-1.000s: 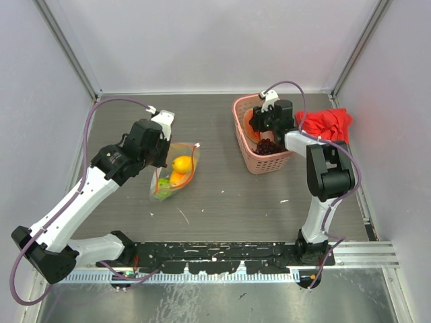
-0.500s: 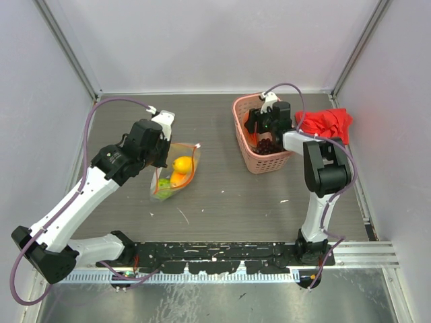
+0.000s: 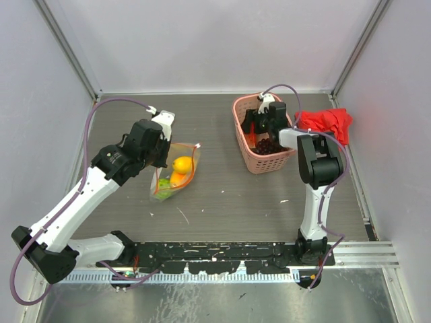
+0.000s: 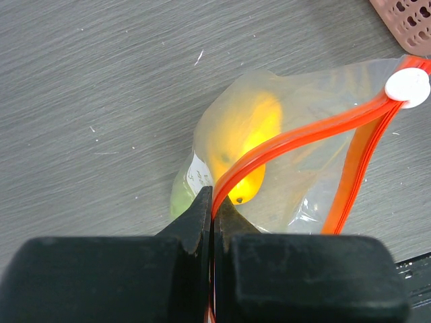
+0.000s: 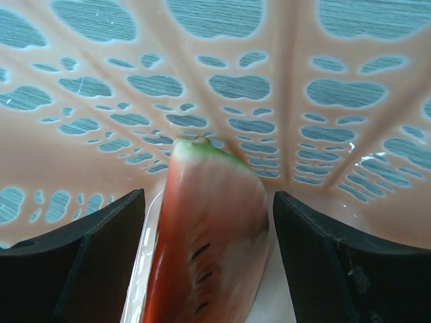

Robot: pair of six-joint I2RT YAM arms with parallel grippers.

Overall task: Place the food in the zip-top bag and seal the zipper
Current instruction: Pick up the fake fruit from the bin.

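Left wrist: zip-top bag (image 4: 316, 182) holds yellow piece (image 4: 246, 131) (left gripper (image 4: 213, 202) clenched on zipper (image 4: 303, 132)); right gripper (image 5: 207, 202) spread open around watermelon slice (image 5: 215, 249) in basket (image 5: 269, 87).

Robot lab test cell, not a home or shop. Evidence: two white-and-black arms, left arm (image 3: 81, 198) & right arm (image 3: 313, 202), bolted side by side to a black base plate (image 3: 222, 254) at the near edge of a dark wood-grain tabletop (image 3: 222, 195). Purple cables (image 3: 121, 100) loop off each arm. Plain pale wall panels (image 3: 215, 40) box the tabletop on 3 sides, w/ bare aluminium posts (image 3: 67, 47) at the corners. Slotted metal rail (image 3: 363, 254) along the front. Contents are props only: toy fruits (image 3: 182, 164) in a zip-top bag (image 3: 190, 168), pink plastic basket (image 3: 241, 138), red cloth (image 3: 330, 122).
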